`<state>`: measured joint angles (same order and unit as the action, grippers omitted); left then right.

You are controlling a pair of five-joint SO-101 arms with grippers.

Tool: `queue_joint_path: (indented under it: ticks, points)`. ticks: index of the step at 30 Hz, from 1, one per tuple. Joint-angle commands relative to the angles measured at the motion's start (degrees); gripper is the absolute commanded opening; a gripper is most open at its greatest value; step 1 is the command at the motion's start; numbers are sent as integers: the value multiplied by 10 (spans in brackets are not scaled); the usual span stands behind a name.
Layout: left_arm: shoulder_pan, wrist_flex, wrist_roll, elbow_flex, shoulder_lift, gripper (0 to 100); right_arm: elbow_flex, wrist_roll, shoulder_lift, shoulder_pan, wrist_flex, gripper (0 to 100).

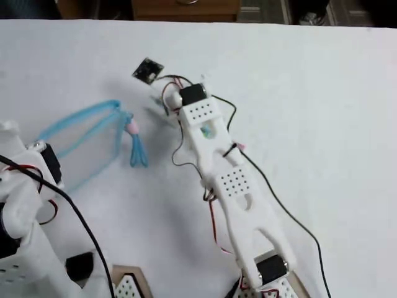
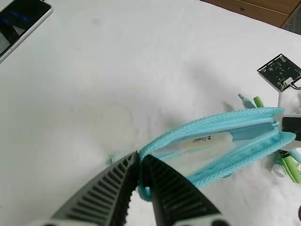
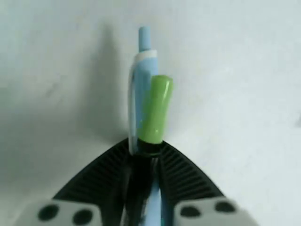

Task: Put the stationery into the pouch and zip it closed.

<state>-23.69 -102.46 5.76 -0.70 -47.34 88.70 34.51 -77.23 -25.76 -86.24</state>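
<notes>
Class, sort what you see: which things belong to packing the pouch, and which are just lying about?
Belongs to the job: pouch, held at its edge by the left fingers; pair of pens, gripped in the right fingers; loose pens beside the pouch.
Just lying about: phone.

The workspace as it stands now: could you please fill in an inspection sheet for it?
Surface: white table, nothing spilled that I can see.
Job's things: pouch lying unzipped with a white item inside; pens by its open end.
Clutter: phone.
Tools: left tool shut on the pouch's end; right tool shut on a blue pen and a green-capped pen.
Cables: black cable runs over the table beside the right arm.
Surroundings: wooden furniture beyond the table.
</notes>
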Motion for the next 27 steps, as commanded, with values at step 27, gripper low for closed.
queue_joint_path:
  ticks: [27]
  points:
    - [-6,6,4,3,-7,24,20,-178,434,-44,-152,16]
